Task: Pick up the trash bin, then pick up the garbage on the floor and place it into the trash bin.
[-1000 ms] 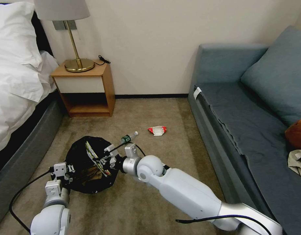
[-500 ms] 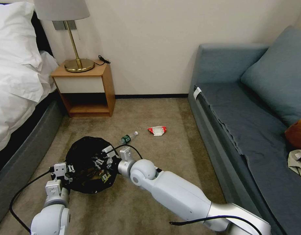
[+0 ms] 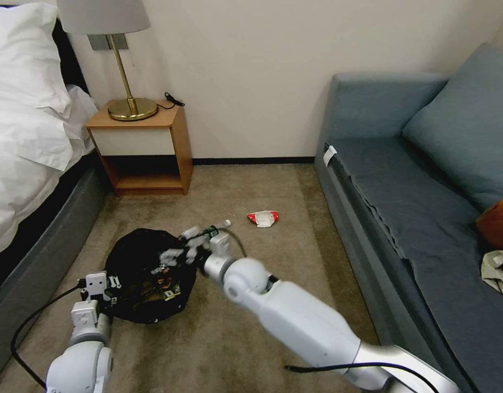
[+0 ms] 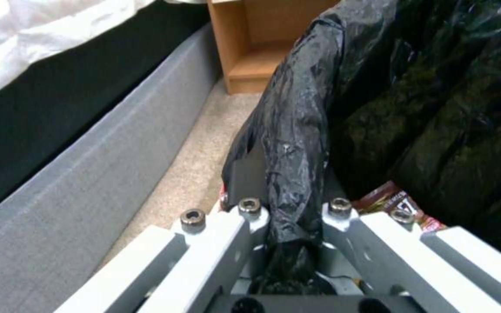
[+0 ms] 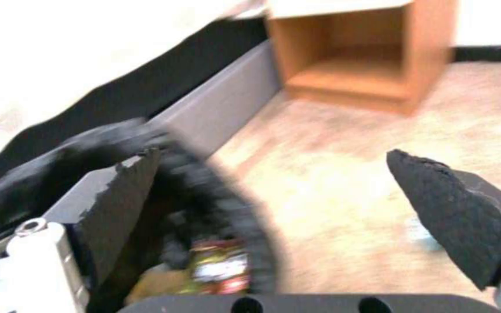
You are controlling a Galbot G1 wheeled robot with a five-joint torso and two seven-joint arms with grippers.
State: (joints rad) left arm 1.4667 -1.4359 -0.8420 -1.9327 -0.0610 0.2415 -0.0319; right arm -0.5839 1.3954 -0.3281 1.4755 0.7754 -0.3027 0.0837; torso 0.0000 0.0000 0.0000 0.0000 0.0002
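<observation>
Item, L to R, as we log it. Bed edge (image 3: 38,229) far L, nightstand (image 3: 145,150) at the wall behind. L gripper (image 3: 101,292) low on our L, jaws closed on the black liner at the near-L rim of the trash bin (image 3: 147,275); in the L wrist view the liner fold (image 4: 294,143) runs between the two fingers (image 4: 250,204), so we hold the bin by bag and rim. In the bin: snack wrapper (image 3: 166,284) w/ brown bits beside it, also seen in the R wrist view (image 5: 218,265). R gripper (image 3: 180,248) over the bin's far-R rim, empty, pads (image 5: 453,213) spread wide, nothing between them. Just beyond it, away from us, the bottle (image 3: 216,229): lying flat, cap end pointing R and away, long axis slanting across the carpet. Further R, apart from the bottle, the red-and-white wrapper (image 3: 263,218), flat on the carpet. Sofa (image 3: 404,218) far R. Our judgement: R arm is nearer both pieces, the bottle nearest, and a grasp wants the jaws set across its long axis.
</observation>
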